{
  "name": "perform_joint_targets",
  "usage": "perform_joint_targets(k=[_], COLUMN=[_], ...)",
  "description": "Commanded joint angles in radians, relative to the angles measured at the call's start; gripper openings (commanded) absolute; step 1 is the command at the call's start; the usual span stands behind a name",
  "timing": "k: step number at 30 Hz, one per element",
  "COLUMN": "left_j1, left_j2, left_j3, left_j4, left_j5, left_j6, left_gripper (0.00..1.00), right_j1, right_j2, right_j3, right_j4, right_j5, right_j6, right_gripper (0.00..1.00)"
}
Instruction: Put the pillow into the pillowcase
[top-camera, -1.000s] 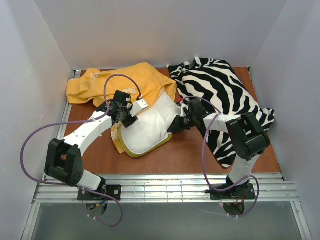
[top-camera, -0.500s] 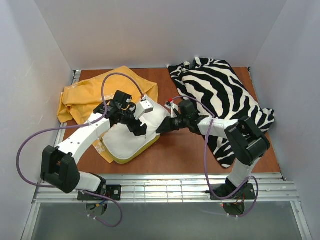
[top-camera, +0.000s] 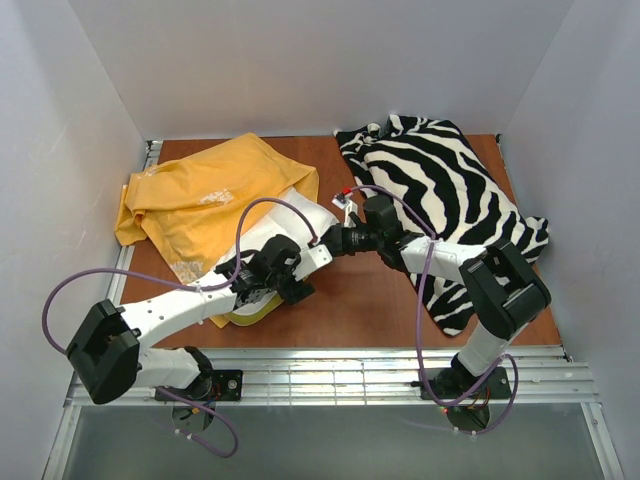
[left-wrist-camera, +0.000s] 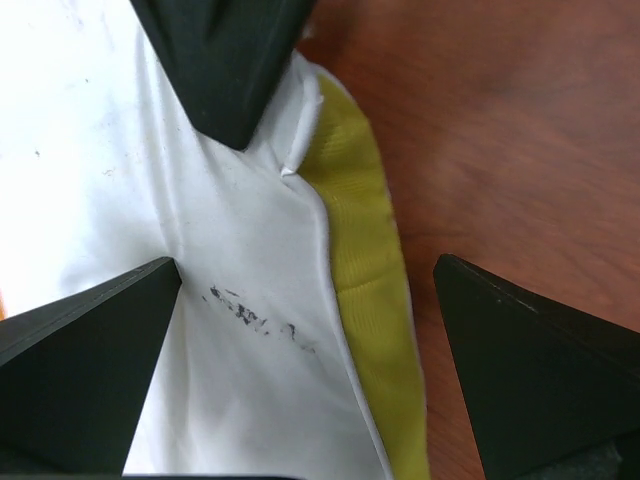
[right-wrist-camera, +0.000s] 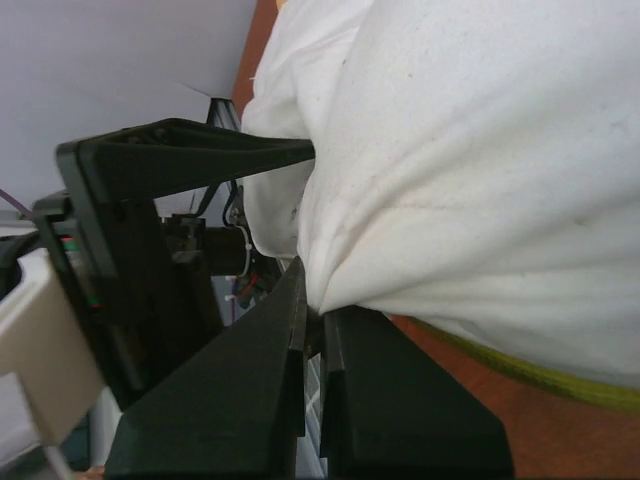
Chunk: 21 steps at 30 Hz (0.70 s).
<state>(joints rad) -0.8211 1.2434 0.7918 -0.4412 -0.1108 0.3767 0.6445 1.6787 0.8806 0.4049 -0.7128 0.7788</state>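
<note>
The left gripper (top-camera: 300, 277) has its jaws spread wide and holds nothing, hovering over the 6 o'clock edge of the pillow (top-camera: 285, 222) in the view from above. The right gripper (top-camera: 334, 241) reaches in from 3 o'clock and is clamped on the pillow's 3 o'clock edge. The pillow lies near the middle of the table (top-camera: 370, 305); the pillowcase (top-camera: 200, 195) covers its 10 o'clock part and spreads on toward the table's 10 o'clock corner; whether the pillow is inside the case or only under it cannot be told. A zebra-striped cloth (top-camera: 440, 185) lies heaped at 2 o'clock, partly under the right arm.

From the left wrist, the two fingers (left-wrist-camera: 85, 350) sit at 8 and 4 o'clock, far apart, gripping nothing; the pillow's white face fills the 9 o'clock side; its yellow-green band (left-wrist-camera: 365, 260) runs from 12 to 6 o'clock; bare table shows at 3 o'clock.

From the right wrist, the fingers (right-wrist-camera: 390, 410) meet at 6 o'clock, pressed together on a pinched fold of the white pillow; the pillow bulges from 1 to 4 o'clock; a strip of the band shows at 5 o'clock above the wood.
</note>
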Motion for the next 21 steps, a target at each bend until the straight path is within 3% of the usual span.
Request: perform_joint_targets(k=[1, 4, 7, 8, 9, 10, 11, 12, 14, 15, 18, 21], left_j1=[-0.001, -0.003, 0.002, 0.01, 0.017, 0.042, 0.054, 0.068, 0.147, 0.172, 0.25, 0.269], left_j2=[0.011, 0.045, 0.051, 0.053, 0.051, 0.051, 0.053, 0.042, 0.015, -0.014, -0.039, -0.076], left_j3=[-0.048, -0.057, -0.059, -0.052, -0.04, -0.028, 0.009, 0.032, 0.102, 0.172, 0.349, 0.411], left_j4=[0.131, 0.159, 0.164, 0.157, 0.142, 0.101, 0.076, 0.047, -0.048, -0.069, -0.195, -0.245], left_j5=[-0.279, -0.325, -0.348, -0.343, -0.334, -0.32, -0.288, -0.267, -0.178, -0.124, 0.011, 0.103], left_j6=[0.062, 0.059, 0.079, 0.08, 0.071, 0.051, 0.042, 0.03, -0.008, -0.018, -0.048, -0.021], left_gripper=[0.98, 0.98, 0.83, 0.52, 0.3, 0.11, 0.0, 0.0, 0.0, 0.0, 0.0, 0.0], right_j1=[0.003, 0.026, 0.037, 0.035, 0.034, 0.034, 0.035, 0.03, -0.024, -0.058, -0.202, -0.235], right_j2=[-0.091, -0.115, -0.131, -0.134, -0.137, -0.139, -0.142, -0.148, -0.158, -0.169, -0.18, -0.171], right_j3=[0.011, -0.005, 0.0, 0.007, 0.011, 0.014, 0.023, 0.029, 0.035, 0.046, 0.078, 0.08], right_j4=[0.173, 0.216, 0.238, 0.242, 0.244, 0.244, 0.244, 0.241, 0.195, 0.158, -0.064, -0.178], right_j5=[-0.083, -0.117, -0.134, -0.14, -0.143, -0.149, -0.164, -0.171, -0.18, -0.178, -0.105, 0.043], right_j6=[0.106, 0.14, 0.169, 0.175, 0.178, 0.178, 0.175, 0.169, 0.137, 0.111, -0.076, -0.223], right_gripper=[0.01, 0.01, 0.01, 0.01, 0.01, 0.01, 0.01, 0.01, 0.29, 0.51, 0.71, 0.89])
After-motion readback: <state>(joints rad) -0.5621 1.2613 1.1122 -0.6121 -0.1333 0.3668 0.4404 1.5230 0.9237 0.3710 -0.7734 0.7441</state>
